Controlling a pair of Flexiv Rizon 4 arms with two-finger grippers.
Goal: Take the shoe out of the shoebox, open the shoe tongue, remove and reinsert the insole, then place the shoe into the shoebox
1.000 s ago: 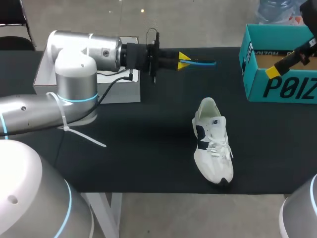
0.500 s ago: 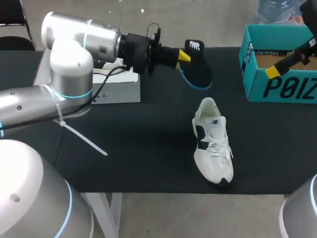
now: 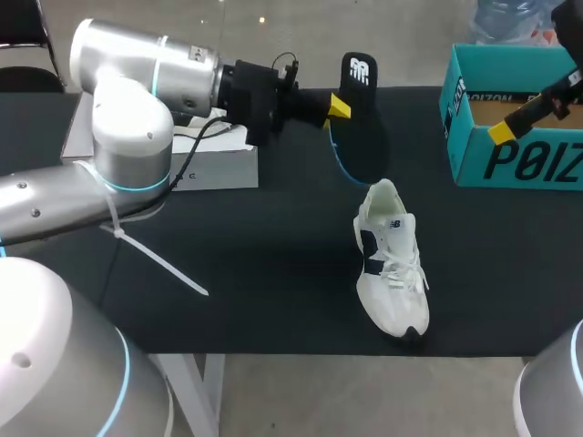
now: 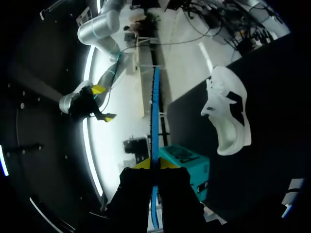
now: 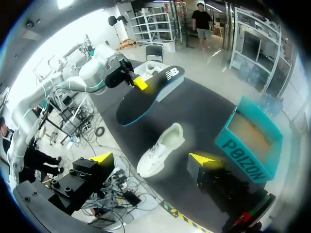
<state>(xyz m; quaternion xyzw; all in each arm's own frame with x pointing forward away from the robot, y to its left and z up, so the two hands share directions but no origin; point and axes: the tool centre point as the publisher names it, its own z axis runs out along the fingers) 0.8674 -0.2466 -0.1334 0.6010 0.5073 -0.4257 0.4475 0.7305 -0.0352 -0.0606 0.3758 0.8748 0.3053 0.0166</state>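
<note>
My left gripper (image 3: pixel 339 107) is shut on a black insole (image 3: pixel 361 123) with a blue rim and holds it in the air above the table, just behind the shoe's heel. The white shoe (image 3: pixel 390 259) lies on the black table, toe towards the front edge. In the left wrist view the insole (image 4: pixel 155 111) shows edge-on between the yellow tips of my left gripper (image 4: pixel 155 164), with the shoe (image 4: pixel 228 114) to one side. My right gripper (image 5: pixel 153 158) hangs open high over the table, near the teal shoebox (image 3: pixel 515 137). From there the shoe (image 5: pixel 160 148) lies below, the insole (image 5: pixel 146 99) beyond it.
A white box lid (image 3: pixel 205 159) lies at the back left, under my left arm. The open teal shoebox (image 5: pixel 248 138) stands at the back right corner. A white cable tie (image 3: pixel 159 259) hangs from my left arm over the table.
My left gripper has turned the insole from edge-on to showing its flat face and lowered its free end towards the shoe's heel. The shoe and the right arm have not moved.
</note>
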